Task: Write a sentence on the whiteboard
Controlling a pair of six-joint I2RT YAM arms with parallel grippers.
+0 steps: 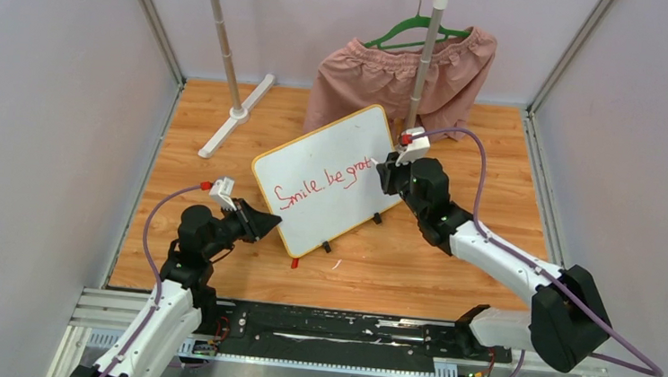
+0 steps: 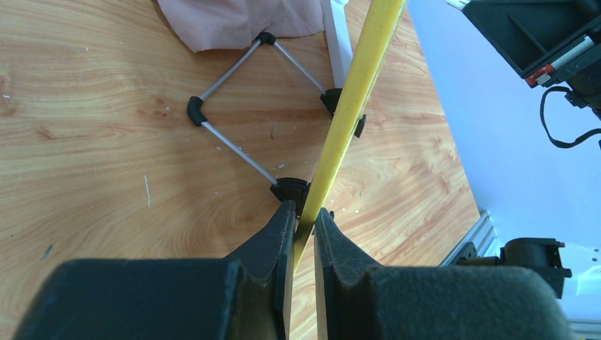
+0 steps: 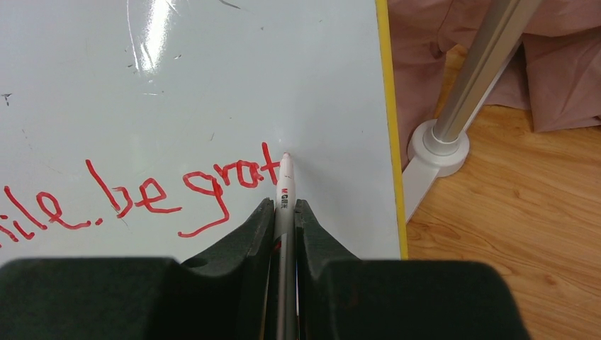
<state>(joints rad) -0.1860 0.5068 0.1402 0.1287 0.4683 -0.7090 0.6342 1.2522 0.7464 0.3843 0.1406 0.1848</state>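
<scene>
**Two claws on one board, writing stops at "grat"**

Both arms meet at the whiteboard, which stands propped on the wooden worktop in the middle of the top view. It is just in front of a pink garment on a green hanger. The left claw is clamped on the board's yellow lower-left rim. Only its wrist view shows that edge pinched between both fingers, and the wire stand behind the board. The right claw is closed around a white marker whose red tip touches the surface right after the last letter. That wrist view shows the sentence as "ile, be grat"; only the top view shows the opening "Smile". A rack's white foot sits just beside the board's right rim.
</scene>
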